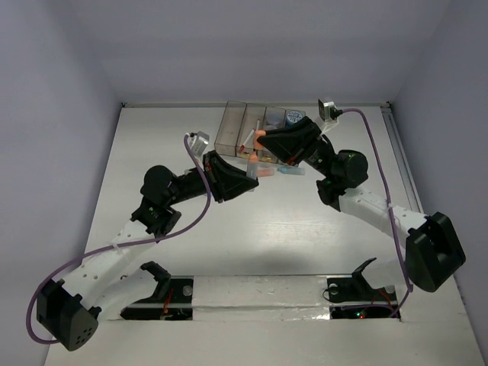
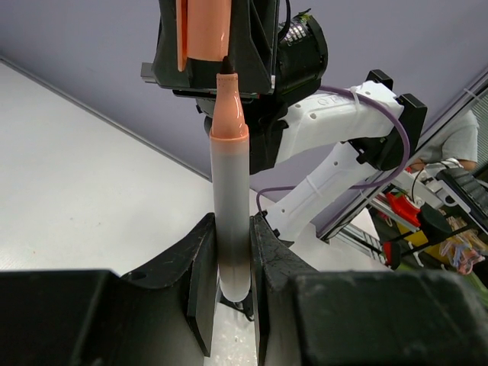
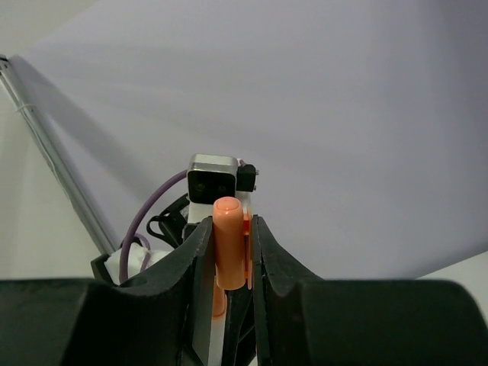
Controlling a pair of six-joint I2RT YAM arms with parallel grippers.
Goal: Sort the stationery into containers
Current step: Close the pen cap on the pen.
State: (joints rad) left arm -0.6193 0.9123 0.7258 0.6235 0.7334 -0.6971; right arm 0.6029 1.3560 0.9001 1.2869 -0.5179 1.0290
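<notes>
White table (image 1: 290,229); pale lilac walls (image 1: 252,46); shiny strip (image 1: 259,292) along table's near edge

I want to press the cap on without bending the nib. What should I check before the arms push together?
1. The left gripper is shut on the marker barrel: ok.
2. The right gripper is shut on the orange cap: ok.
3. The barrel sits straight between the fingers: ok.
4. The nib is centred on the cap's mouth: cannot tell; it meets the cap near one edge.
5. The cap is seated: not ok, the nib is bare.
</notes>
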